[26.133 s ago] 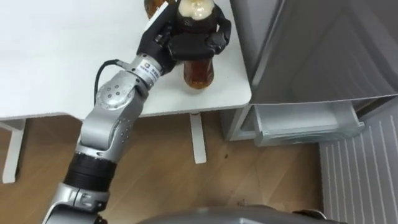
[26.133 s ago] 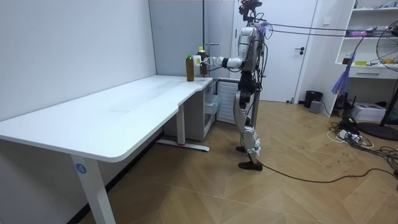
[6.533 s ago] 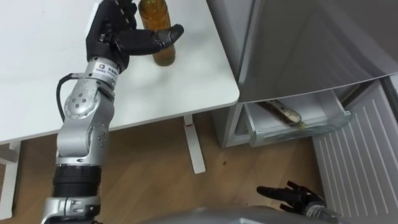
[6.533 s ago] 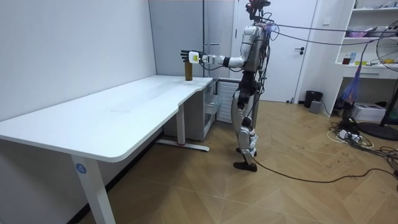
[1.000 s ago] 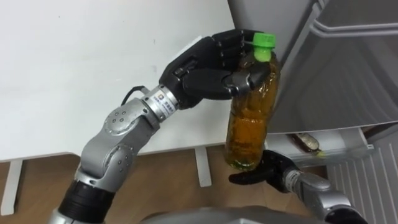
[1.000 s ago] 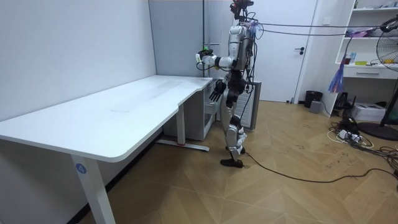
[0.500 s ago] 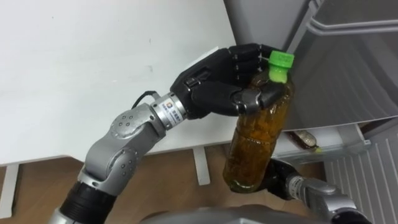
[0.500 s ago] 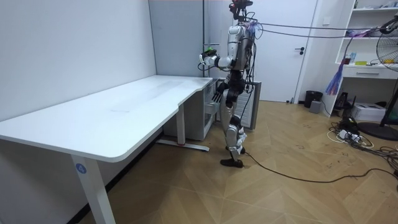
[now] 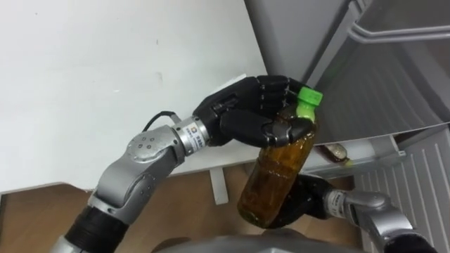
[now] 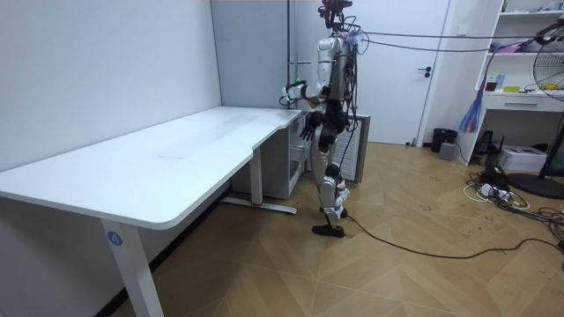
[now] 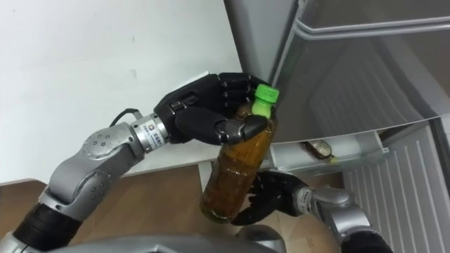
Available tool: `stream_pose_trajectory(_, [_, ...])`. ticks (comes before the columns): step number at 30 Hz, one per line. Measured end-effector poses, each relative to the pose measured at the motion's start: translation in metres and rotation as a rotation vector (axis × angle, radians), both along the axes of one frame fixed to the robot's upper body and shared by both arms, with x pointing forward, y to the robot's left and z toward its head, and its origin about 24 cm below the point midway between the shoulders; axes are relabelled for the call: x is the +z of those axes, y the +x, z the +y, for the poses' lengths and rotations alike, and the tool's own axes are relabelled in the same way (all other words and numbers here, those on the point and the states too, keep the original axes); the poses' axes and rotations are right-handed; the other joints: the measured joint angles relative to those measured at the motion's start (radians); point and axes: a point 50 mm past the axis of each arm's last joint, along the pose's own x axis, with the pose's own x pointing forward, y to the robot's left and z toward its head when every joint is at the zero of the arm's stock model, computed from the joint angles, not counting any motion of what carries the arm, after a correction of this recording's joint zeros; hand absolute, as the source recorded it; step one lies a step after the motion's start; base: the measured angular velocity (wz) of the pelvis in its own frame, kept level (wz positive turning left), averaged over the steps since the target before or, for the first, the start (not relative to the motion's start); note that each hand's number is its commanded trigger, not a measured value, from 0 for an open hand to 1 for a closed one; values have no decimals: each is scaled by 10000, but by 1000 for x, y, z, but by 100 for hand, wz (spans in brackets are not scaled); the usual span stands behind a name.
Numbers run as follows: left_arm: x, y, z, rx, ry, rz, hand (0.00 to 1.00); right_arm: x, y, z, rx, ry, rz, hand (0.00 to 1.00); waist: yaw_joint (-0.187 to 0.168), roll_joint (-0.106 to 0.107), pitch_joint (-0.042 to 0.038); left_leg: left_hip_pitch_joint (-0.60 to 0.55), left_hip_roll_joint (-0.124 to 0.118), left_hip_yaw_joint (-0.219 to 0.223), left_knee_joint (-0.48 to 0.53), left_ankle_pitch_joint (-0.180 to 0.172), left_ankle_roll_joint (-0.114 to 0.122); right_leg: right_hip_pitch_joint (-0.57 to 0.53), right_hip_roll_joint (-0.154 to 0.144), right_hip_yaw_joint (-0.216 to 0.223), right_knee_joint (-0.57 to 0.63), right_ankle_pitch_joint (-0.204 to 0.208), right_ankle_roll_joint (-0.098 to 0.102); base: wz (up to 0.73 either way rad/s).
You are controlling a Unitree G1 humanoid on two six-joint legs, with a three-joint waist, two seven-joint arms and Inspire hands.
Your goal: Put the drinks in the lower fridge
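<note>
Bottle (image 9: 278, 176) of amber drink hangs in the air in front of you, tilted, its green cap (image 9: 309, 96) toward 1 o'clock and its base toward 7 o'clock. Your left hand (image 9: 242, 116) has it by the shoulder, fingers and thumb wrapped just under the cap. At 3 o'clock of the base your right hand (image 11: 271, 195) hangs below and behind the bottle, not touching it, fingers spread and relaxed. Past it at 2 o'clock, the fridge (image 9: 394, 84) has its lower drawer (image 9: 369, 149) pulled out, with a second bottle (image 9: 338, 152) lying inside. The white table (image 9: 91, 77) spreads toward 10 o'clock.
</note>
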Motion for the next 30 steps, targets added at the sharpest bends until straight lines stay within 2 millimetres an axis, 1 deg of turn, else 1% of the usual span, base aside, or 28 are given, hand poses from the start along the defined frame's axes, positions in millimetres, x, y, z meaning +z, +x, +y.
stream_pose_trajectory(1, [-1,0,-1,-33,12,34,100,2,0,-1,120,62,-10,0,13,-4,-1,-21,5,-82,1,-48,12,-33,15,-10,15,-1,1,0])
stream_pose_trajectory(4, [-1,-1,-2,-85,26,-4,100,4,0,0,600,91,8,0,115,-25,1,-164,13,-104,27,-79,12,-233,23,-7,154,-1,2,0])
stream_pose_trajectory(10, [-3,-4,-4,-284,153,-109,100,9,1,7,1449,370,-73,0,116,-24,0,-293,16,-104,49,-78,13,-310,24,-16,179,0,1,0])
stream_pose_trajectory(15, [-2,-3,-4,-286,285,-346,100,11,3,8,1634,520,-81,0,115,-20,1,-412,30,-107,189,-91,15,-336,20,-36,182,0,0,0])
stream_pose_trajectory(19, [0,0,-8,-346,533,-573,100,12,3,9,1752,606,-49,0,136,6,6,-424,40,-117,216,-105,16,-322,21,-64,182,1,-1,1])
stream_pose_trajectory(24, [-1,2,-10,-464,1079,-951,100,12,1,11,2001,843,188,0,131,142,23,-338,50,-96,174,-134,23,-281,23,-52,223,4,-4,0])
stream_pose_trajectory(30, [-6,-2,-13,-855,1533,-1004,100,13,-4,18,2690,1186,508,0,149,140,27,-297,57,-90,180,-134,22,-241,32,-46,238,6,-8,0])
